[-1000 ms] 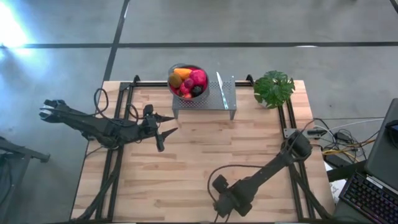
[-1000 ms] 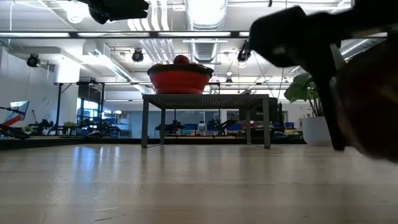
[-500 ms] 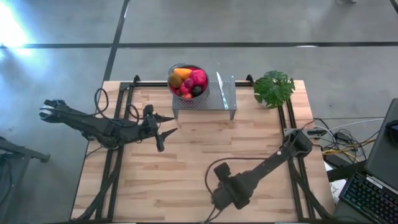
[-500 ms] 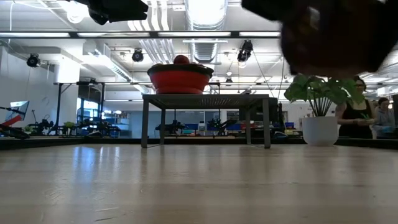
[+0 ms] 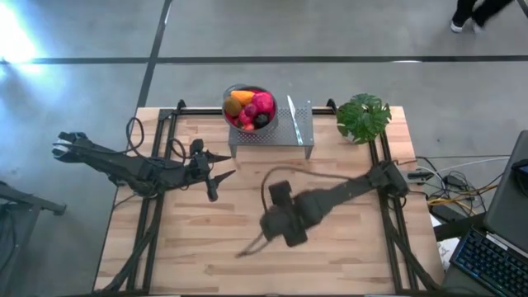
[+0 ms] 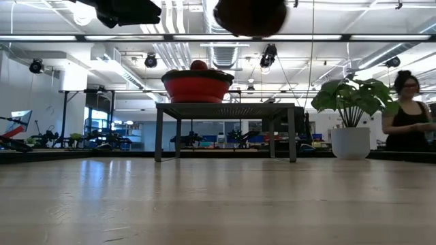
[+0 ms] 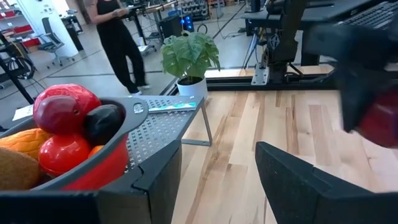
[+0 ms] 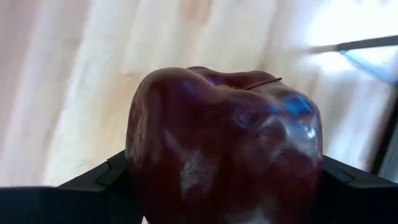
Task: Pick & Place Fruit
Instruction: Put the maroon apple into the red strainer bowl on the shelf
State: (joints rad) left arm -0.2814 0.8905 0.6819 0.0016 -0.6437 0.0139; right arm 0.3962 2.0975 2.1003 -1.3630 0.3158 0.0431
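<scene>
A large dark maroon fruit [image 8: 224,143] sits between the fingers of my right gripper [image 5: 276,221], which hangs over the middle of the table and is shut on it. From the low view, the fruit [image 6: 250,13] shows high above the tabletop. More fruit [image 5: 249,107] is heaped in a red-lined metal bowl [image 5: 233,89] on a perforated metal stand [image 5: 276,136] at the far edge. Left of the stand, my left gripper [image 5: 221,169] is held above the table, open and with nothing in it. My right gripper pinches the maroon fruit between its two fingers [image 8: 93,183], which lie on opposite sides of its body [image 8: 138,174]. They reach it slanting down from above. The fruit is lifted clear of the table, its stem hollow [image 8: 242,81] facing away from the wrist.
A potted green plant [image 5: 363,115] stands at the far right corner. A pale flat strip [image 5: 291,111] lies on the stand beside the bowl. Bare wooden tabletop [image 5: 206,239] stretches in front of the stand. A person [image 6: 409,112] stands in the room behind the table.
My right gripper has risen from low at the table's near edge and gone toward the far edge and a little left, rolling as it went. The maroon fruit has gone up with it.
</scene>
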